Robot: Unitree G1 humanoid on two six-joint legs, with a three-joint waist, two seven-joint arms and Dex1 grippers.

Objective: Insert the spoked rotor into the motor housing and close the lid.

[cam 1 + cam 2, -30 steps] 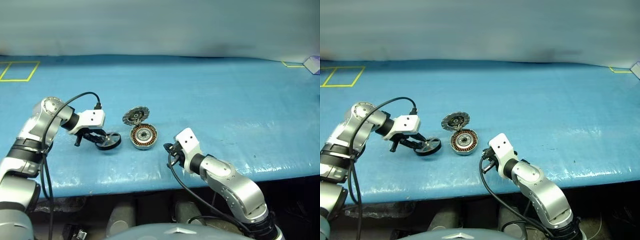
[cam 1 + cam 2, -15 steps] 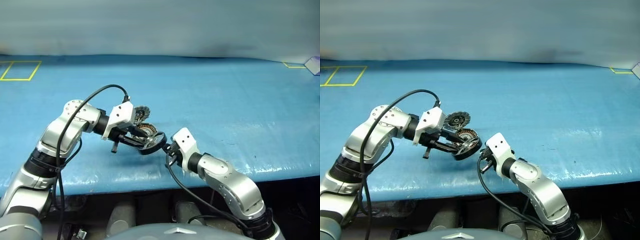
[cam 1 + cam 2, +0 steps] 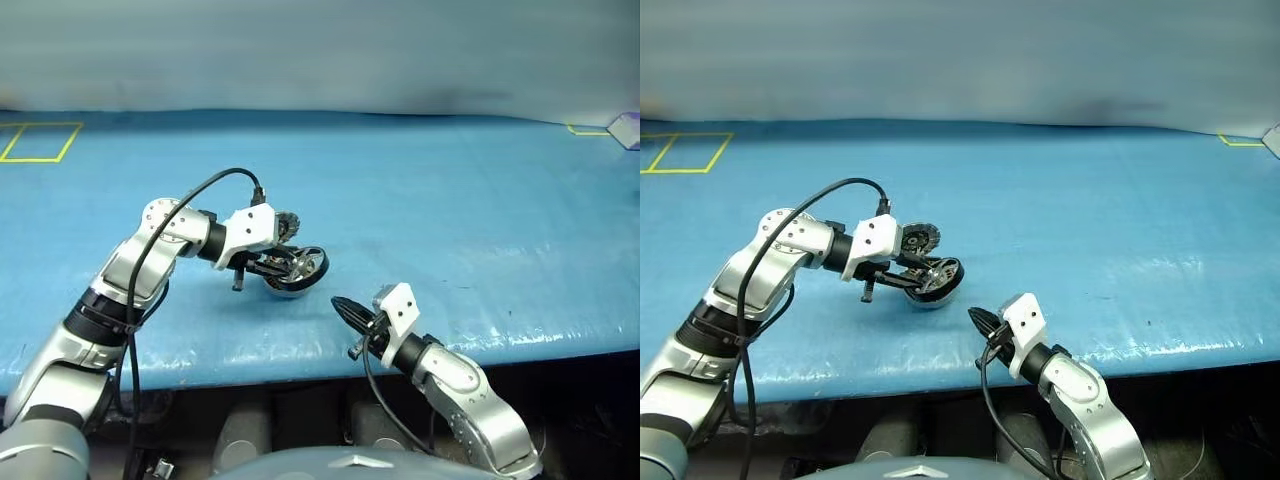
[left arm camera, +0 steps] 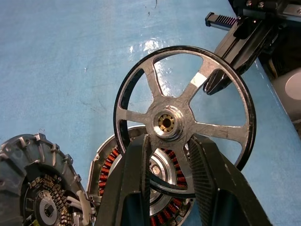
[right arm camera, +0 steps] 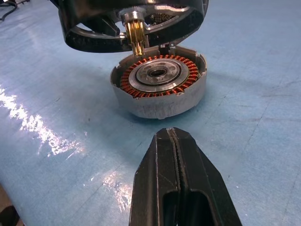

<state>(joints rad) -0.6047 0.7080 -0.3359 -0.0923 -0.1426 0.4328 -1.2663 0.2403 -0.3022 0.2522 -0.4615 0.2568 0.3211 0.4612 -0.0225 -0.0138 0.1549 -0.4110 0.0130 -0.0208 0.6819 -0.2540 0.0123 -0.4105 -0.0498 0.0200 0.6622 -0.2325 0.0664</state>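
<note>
Blue plastic-covered table [image 3: 480, 200], grey wall behind. One rotor, one housing, one lid. Nearest, right gripper [image 3: 345, 308] pinched shut, empty, just short of the motor housing [image 5: 159, 84]. Left gripper [image 4: 165, 157] clamped on the spoked rotor [image 4: 181, 117], tilted, hovering above the housing. Farther left, the lid [image 4: 35, 186] flipped open.

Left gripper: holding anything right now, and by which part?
Yes. The left gripper holds the spoked rotor, fingers clamped on one of its spokes by the central hub, above the motor housing. The right gripper is shut and empty.
</note>
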